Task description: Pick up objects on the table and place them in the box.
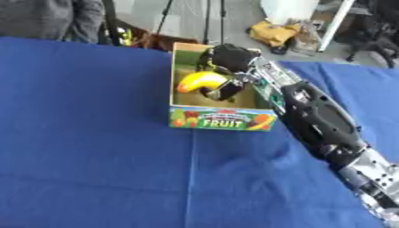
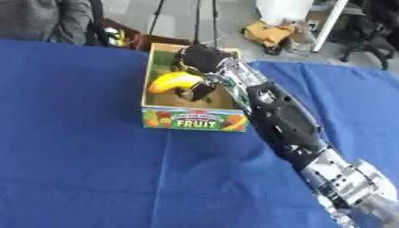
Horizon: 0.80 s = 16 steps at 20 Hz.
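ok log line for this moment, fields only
right hand: shut on banana | position: over open box | banana: not released | left hand: not in view | surface: blue table

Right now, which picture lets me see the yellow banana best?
The right eye view: the banana looks a bit bigger there, curving over the fruit box, held in the right hand. The left eye view shows nearly the same thing, the banana just sits further right and a bit smaller, with the hand's fingers curled round it too.

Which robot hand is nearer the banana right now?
Right. The right robot hand is over the box, fingers curled round the banana. The left robot hand shows in neither view.
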Each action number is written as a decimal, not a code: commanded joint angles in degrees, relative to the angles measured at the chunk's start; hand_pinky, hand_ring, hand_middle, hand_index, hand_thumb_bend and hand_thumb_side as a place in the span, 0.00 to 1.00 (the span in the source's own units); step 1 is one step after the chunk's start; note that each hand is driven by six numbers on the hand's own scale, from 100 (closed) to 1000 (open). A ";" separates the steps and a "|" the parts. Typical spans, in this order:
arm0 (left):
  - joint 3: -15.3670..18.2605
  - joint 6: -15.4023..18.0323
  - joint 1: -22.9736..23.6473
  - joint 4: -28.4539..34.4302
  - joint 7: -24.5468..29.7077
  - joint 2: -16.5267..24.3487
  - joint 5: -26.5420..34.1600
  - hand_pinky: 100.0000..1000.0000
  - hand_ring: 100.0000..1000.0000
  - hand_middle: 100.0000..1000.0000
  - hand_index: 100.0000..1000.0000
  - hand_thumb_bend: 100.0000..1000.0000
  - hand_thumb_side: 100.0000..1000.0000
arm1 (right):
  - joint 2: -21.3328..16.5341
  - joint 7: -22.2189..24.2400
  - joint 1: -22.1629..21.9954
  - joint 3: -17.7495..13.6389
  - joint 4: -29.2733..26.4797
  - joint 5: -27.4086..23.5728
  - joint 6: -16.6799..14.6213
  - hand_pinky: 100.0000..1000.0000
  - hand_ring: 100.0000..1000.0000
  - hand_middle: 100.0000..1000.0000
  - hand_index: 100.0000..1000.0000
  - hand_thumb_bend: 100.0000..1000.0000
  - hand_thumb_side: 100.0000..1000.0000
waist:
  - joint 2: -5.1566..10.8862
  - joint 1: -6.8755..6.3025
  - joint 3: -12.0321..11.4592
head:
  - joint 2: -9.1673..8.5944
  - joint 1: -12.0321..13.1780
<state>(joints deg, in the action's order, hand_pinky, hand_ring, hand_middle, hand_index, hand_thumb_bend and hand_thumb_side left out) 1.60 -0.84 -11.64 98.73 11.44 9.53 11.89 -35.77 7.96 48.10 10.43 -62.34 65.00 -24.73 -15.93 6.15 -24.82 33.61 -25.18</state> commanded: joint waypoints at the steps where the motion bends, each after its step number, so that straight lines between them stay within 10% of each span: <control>1: -0.26 0.04 -0.65 1.19 0.27 0.31 -0.20 0.60 0.61 0.56 0.61 0.18 1.00 | -0.73 -0.02 1.49 -0.07 -0.03 0.67 -0.59 0.62 0.65 0.57 0.70 0.16 0.36 | 0.84 -0.22 -0.13 | -0.20 -0.31; 16: -0.12 -0.08 -0.60 1.16 0.26 0.21 -0.32 0.60 0.61 0.56 0.61 0.18 1.00 | -0.71 7.77 0.78 -0.59 0.63 -1.80 -1.94 0.73 0.82 0.85 0.87 0.48 0.66 | 0.96 -0.06 0.43 | 0.13 -0.14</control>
<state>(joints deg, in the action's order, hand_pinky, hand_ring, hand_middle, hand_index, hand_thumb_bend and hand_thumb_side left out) 1.59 -0.97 -11.67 98.73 11.57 9.49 11.54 -34.98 15.19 48.27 10.66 -61.10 64.13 -26.74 -15.99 6.59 -24.45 33.69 -25.34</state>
